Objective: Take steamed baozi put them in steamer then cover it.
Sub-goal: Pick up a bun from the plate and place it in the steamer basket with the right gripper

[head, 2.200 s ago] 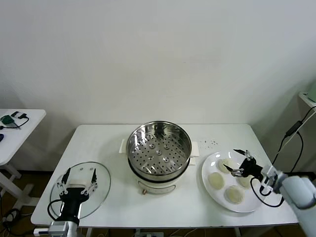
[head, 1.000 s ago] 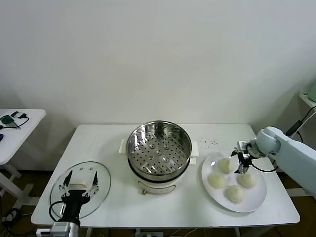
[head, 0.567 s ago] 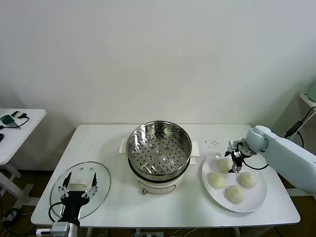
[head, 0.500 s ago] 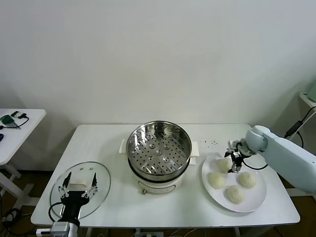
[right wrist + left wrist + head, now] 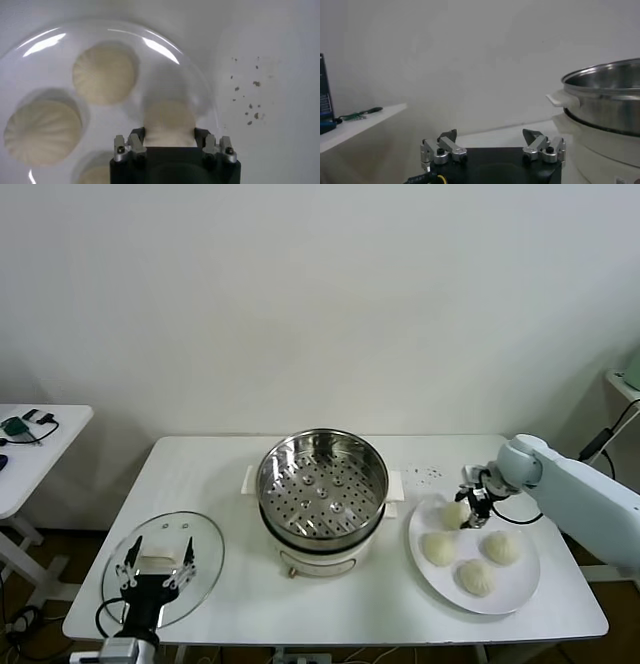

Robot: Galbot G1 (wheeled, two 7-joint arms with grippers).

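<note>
Since a second ago: right hand [image 5: 169, 134] shifted plate-inward, clamped on smooth domed cream-white baozi [image 5: 169, 120]. Left hand [image 5: 492, 146] spread, above round clear-glass cover [image 5: 205, 556]. Perforated shiny steel steamer [image 5: 322, 476] mid-tabletop [image 5: 230, 474].

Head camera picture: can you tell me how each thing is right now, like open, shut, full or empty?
steamer: uncovered, empty.
cover: off, flat on the table.
plate: holds four baozi.
baozi: gripped, on plate.
right gripper: shut on that baozi.
left gripper: open above the cover.
</note>
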